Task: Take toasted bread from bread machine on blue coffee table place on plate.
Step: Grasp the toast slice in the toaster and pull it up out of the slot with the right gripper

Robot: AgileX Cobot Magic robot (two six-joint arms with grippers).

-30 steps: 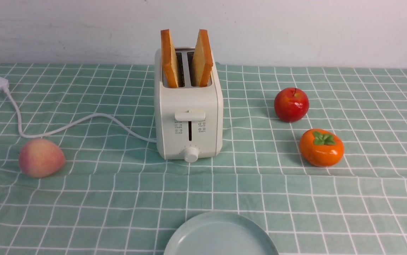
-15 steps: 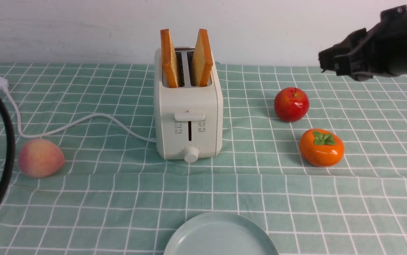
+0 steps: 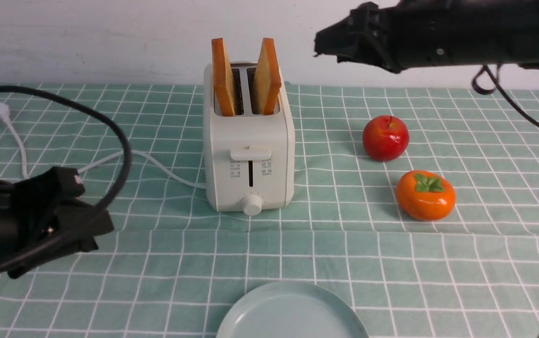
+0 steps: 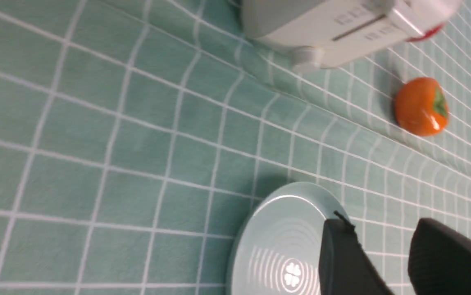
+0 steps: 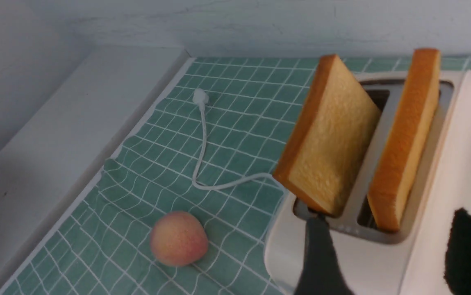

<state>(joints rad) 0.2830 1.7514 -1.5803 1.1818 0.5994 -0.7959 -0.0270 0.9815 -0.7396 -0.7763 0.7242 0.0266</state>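
Jaws of the R claw [image 5: 387, 219] stand wide apart w/ nothing between them, touching nothing. In the front view it hangs high at approx 2 o'clock from the toaster [image 3: 249, 159], tips aimed toward the slots but apart from them. The L claw [image 4: 378, 225] is lower at approx 8 o'clock from the toaster, jaws part open and empty, well above the table [image 3: 344, 244] w/ the plate [image 3: 292, 310] close by.

Both bread slices [image 3: 223, 77] stand in the toaster, one per slot, tops leaning away from each other and sticking out well above the rim. The plate sits at 6 o'clock from the toaster, near the front edge, bare.

An apple [image 3: 385, 138] lies at 3 o'clock from the toaster and a persimmon [image 3: 425, 195] at 4 o'clock, near each other, not touching. The cord [image 3: 156, 164] runs off toward 9 o'clock to a loose plug [image 3: 1, 110]. A peach [image 5: 179, 239] shows only in the R wrist view, beside the cord.
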